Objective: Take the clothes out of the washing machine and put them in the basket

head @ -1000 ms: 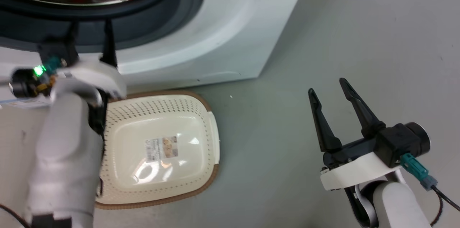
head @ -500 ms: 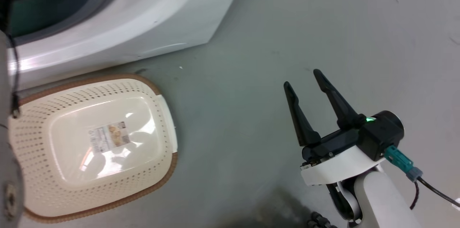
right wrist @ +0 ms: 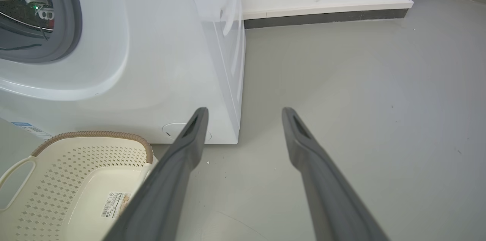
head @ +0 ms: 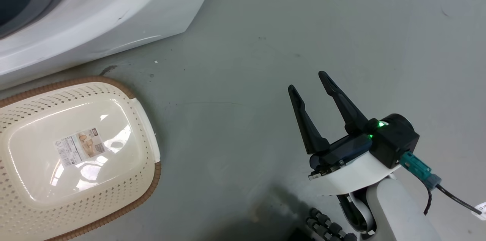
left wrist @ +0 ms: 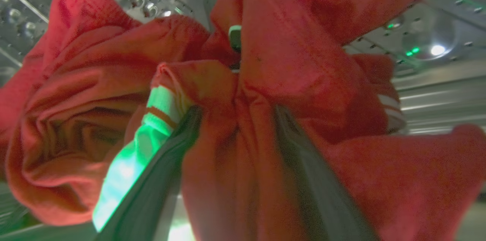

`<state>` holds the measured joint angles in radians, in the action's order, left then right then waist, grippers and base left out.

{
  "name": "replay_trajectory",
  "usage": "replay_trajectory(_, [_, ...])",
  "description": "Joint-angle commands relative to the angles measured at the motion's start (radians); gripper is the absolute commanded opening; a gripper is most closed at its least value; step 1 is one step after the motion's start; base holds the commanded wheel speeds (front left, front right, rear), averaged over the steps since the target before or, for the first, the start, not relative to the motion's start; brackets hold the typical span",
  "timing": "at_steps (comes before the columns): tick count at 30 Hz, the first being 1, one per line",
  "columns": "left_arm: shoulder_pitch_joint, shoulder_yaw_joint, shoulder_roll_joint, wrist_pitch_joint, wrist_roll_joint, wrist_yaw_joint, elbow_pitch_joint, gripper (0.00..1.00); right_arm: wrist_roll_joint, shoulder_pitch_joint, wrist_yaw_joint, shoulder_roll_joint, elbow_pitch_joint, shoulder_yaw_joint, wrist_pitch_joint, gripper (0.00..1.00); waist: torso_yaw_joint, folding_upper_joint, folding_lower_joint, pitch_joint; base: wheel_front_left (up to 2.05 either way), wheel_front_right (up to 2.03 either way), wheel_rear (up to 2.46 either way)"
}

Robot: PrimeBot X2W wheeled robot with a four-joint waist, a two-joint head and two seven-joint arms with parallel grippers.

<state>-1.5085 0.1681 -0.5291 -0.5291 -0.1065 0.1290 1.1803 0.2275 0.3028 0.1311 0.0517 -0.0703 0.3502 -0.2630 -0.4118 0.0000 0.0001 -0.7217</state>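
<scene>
Head camera swung right; left wrist view shows left gripper (left wrist: 238, 110) open around clothes (left wrist: 296, 43) in drum (left wrist: 436, 81), right gripper (head: 306, 80) wide.

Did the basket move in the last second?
No. The basket keeps its spot beside the base of the washing machine; the camera moved.

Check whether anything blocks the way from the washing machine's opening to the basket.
Nothing visible does. The basket sits open on the floor right before the washing machine, its visible inside bare but for a paper label. The left claw is open around the clothes.
</scene>
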Motion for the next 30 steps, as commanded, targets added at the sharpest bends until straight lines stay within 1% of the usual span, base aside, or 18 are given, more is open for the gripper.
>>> replay_trajectory(1, [0.026,0.022,-0.005,-0.062,-0.012,0.002,0.030,1.00,0.013,0.011,-0.001,-0.003,0.005,0.004,-0.002,1.00,-0.007,0.0000,-0.0001,-0.006,0.00,0.00,0.00])
replay_trajectory(2, [0.025,0.028,-0.010,-0.078,-0.020,0.003,0.027,0.46,0.015,0.010,-0.001,-0.003,0.006,0.005,-0.002,1.00,-0.009,0.0000,-0.0001,-0.008,0.00,0.00,0.00])
replay_trajectory(3, [0.023,0.035,-0.015,-0.094,-0.027,0.003,0.023,0.00,0.016,0.011,-0.001,-0.003,0.008,0.006,-0.002,1.00,-0.010,0.0000,-0.0001,-0.010,0.00,0.00,0.00])
replay_trajectory(4, [0.027,0.041,-0.018,-0.112,-0.035,0.003,0.024,0.00,0.018,0.012,-0.001,-0.003,0.008,0.007,-0.002,1.00,-0.012,0.0000,-0.0001,-0.010,0.00,0.00,0.00])
replay_trajectory(5, [0.028,0.043,-0.025,-0.108,-0.040,0.003,0.013,0.00,0.022,0.011,-0.001,-0.003,0.009,0.007,-0.002,1.00,-0.013,0.0000,-0.0001,-0.010,0.00,0.00,0.00])
replay_trajectory(8, [0.031,0.051,-0.052,-0.048,-0.032,-0.003,-0.039,0.00,0.027,0.015,-0.001,-0.003,0.008,0.008,-0.002,1.00,-0.014,0.0000,-0.0001,-0.009,0.00,0.00,0.00])
replay_trajectory(10, [0.043,0.051,-0.054,0.008,-0.032,-0.018,-0.071,0.00,0.026,0.016,-0.001,-0.003,0.003,0.007,-0.002,1.00,-0.012,0.0000,-0.0001,-0.002,0.00,0.00,0.00])
replay_trajectory(12, [0.066,0.045,-0.053,0.081,-0.037,-0.039,-0.101,0.00,0.022,0.014,-0.001,-0.003,-0.003,0.004,-0.002,1.00,-0.008,0.0000,-0.0001,0.012,0.00,0.00,0.00])
replay_trajectory(13, [0.085,0.043,-0.049,0.111,-0.043,-0.040,-0.107,0.00,0.020,0.014,-0.001,-0.003,-0.004,0.002,-0.002,1.00,-0.005,0.0000,-0.0001,0.020,0.00,0.00,0.00])
replay_trajectory(16, [0.130,0.035,-0.040,0.224,-0.053,-0.063,-0.137,0.00,0.014,0.009,-0.001,-0.003,-0.011,-0.005,-0.002,1.00,0.007,0.0000,-0.0001,0.047,0.00,0.00,0.00])
replay_trajectory(21, [0.220,0.017,-0.013,0.451,-0.075,-0.099,-0.169,0.00,-0.002,-0.008,-0.001,-0.003,-0.027,-0.013,-0.002,1.00,0.028,0.0000,-0.0001,0.118,0.00,0.00,0.00])
replay_trajectory(24, [0.274,0.005,0.001,0.582,-0.090,-0.111,-0.168,0.00,-0.006,-0.024,-0.001,-0.002,-0.040,-0.018,-0.002,1.00,0.039,0.0000,-0.0001,0.166,0.00,0.00,0.00])
replay_trajectory(25, [0.274,0.005,0.001,0.582,-0.090,-0.111,-0.168,0.00,-0.006,-0.024,-0.001,-0.002,-0.040,-0.018,-0.002,1.00,0.039,0.0000,-0.0001,0.166,0.00,0.00,0.00])
replay_trajectory(28, [0.331,-0.006,0.019,0.700,-0.106,-0.121,-0.155,0.00,-0.016,-0.042,-0.001,-0.002,-0.053,-0.028,-0.002,1.00,0.050,0.0000,-0.0001,0.219,0.00,0.00,0.00])
replay_trajectory(30, [0.374,-0.015,0.032,0.752,-0.119,-0.126,-0.141,0.00,-0.024,-0.057,-0.001,-0.002,-0.064,-0.033,-0.001,1.00,0.055,0.0000,-0.0001,0.260,0.00,0.00,0.00])
